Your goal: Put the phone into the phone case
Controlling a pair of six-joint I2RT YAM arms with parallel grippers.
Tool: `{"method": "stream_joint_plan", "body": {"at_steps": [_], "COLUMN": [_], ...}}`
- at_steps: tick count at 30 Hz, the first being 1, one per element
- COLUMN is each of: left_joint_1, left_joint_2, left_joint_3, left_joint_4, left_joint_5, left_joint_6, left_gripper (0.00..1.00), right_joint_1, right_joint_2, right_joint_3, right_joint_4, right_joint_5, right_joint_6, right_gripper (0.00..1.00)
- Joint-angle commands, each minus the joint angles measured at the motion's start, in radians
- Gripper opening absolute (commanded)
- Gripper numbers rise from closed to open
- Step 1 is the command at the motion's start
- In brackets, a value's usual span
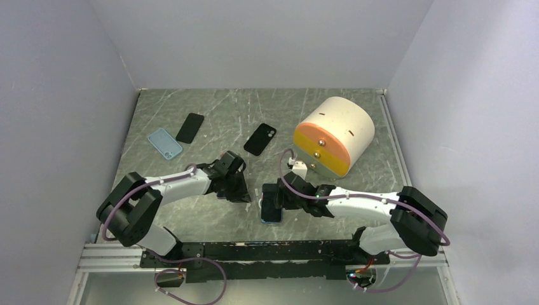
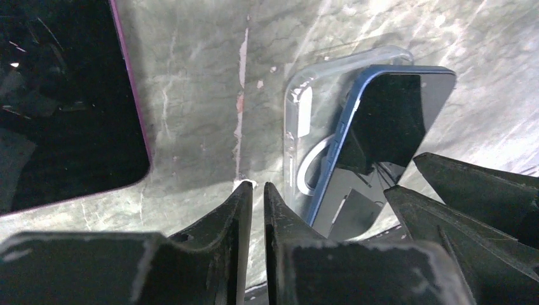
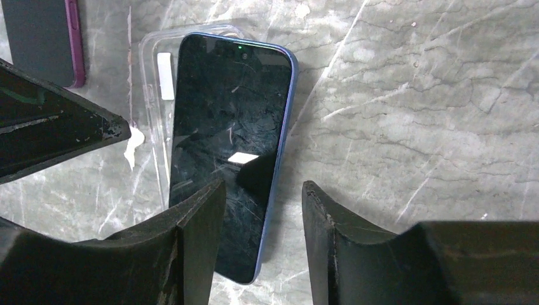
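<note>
Phone [image 3: 229, 146] is laid askew on clear case [image 3: 156, 114] (centre frame, not seated); right hand [image 3: 264, 190] held parted, left hand [image 2: 257, 190] narrowed, empty.

No legible text or brand on phone [image 3: 229, 159] or clear case [image 3: 152, 121]

Phone [image 3: 229, 159]: glossy black glass front with fine scratches and smudges, smooth blue edge with a slight sheen. Phone case [image 3: 150, 127]: clear, glossy plastic. Table [image 3: 413, 127]: marbled grey-green stone-look top, dull sheen, white scuffs. Left gripper [image 2: 257, 216] and right gripper [image 3: 264, 210]: matt black plastic, rough, edges chipped pale. Drum [image 1: 340, 127]: matt cream body, orange, yellow and grey-green striped face.
</note>
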State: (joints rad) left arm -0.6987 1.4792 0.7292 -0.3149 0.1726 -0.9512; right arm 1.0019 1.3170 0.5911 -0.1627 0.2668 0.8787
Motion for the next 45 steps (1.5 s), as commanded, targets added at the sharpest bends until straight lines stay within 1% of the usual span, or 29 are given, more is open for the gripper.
{"method": "stream_joint_plan", "body": {"at_steps": [1,14,23,26,29,39,45], "left_joint_1": [0.002,0.002,0.002,0.002,0.002,0.001,0.001], "left_joint_2": [0.030,0.077,0.082,0.092,0.104,0.125,0.118], "left_joint_3": [0.011,0.017,-0.007,-0.001,0.001,0.023,0.024], "left_joint_4": [0.026,0.081,0.117,0.113,0.123,0.113,0.103], "left_joint_5": [-0.005,0.043,0.058,0.052,0.060,0.060,0.047], "left_joint_6": [0.016,0.017,-0.001,0.006,0.005,0.010,0.010], "left_gripper": [0.16,0.18,0.18,0.18,0.18,0.18,0.19], "right_joint_1": [-0.007,-0.007,-0.008,-0.007,-0.007,-0.006,-0.004], "right_joint_2": [0.030,0.109,0.128,0.132,0.137,0.159,0.122], "right_joint_3": [0.025,0.075,0.070,0.077,0.059,0.048,-0.007], "right_joint_4": [0.053,0.104,0.191,0.199,0.247,0.315,0.414], "right_joint_5": [-0.010,-0.035,-0.080,-0.076,-0.092,-0.086,-0.151], "right_joint_6": [-0.017,-0.078,-0.121,-0.161,-0.213,-0.300,-0.399], "right_gripper": [0.49,0.37,0.36,0.35,0.36,0.36,0.34]}}
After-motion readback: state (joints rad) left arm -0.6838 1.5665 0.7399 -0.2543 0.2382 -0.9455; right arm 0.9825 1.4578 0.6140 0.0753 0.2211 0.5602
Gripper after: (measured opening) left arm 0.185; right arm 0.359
